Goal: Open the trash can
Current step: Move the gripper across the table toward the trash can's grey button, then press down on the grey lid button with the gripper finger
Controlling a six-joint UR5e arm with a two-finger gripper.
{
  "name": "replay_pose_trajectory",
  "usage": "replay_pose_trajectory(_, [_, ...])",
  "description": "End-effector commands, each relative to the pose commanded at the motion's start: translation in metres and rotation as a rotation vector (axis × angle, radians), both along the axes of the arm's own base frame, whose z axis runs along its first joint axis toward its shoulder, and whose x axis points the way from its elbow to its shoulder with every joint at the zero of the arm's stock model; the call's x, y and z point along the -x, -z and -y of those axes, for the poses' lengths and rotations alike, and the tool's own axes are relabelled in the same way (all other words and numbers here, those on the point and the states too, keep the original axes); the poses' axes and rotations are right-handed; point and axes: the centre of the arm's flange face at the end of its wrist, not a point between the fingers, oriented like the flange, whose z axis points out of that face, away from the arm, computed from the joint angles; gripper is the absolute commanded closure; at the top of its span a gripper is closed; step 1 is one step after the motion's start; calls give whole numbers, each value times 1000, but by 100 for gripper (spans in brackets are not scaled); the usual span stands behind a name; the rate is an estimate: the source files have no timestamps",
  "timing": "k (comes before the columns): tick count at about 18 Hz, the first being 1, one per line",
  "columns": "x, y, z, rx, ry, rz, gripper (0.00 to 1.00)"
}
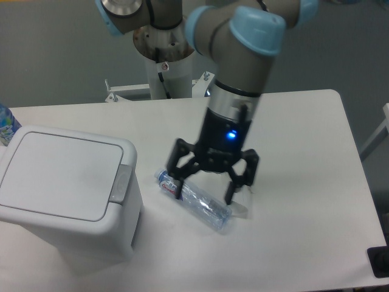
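Observation:
The trash can (pixel 61 201) is a large boxy white bin at the left of the table. Its flat white lid (pixel 58 174) lies shut, with a grey push-button latch (pixel 120 184) on its right edge. My gripper (pixel 203 196) hangs over the middle of the table, well to the right of the bin and apart from it. Its black fingers (pixel 178 177) are spread open. They are high above a clear plastic bottle (pixel 194 201) that lies on its side on the table.
The white table (pixel 298 152) has its right edge near the frame's right side. The arm's base column (pixel 163 67) stands at the back centre. A blue-patterned object (pixel 6 125) shows at the far left edge behind the bin.

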Motion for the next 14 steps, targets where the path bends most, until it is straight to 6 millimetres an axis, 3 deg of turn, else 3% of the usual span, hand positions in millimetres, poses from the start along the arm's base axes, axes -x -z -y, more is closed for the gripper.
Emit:
replay_pose_trajectory(6, [-35, 12, -16, 17, 48, 13, 0])
replay_pose_trajectory(9, [-46, 18, -7, 26, 59, 17, 0])
replay_pose_trajectory(14, [-46, 15, -7, -4, 60, -17, 0])
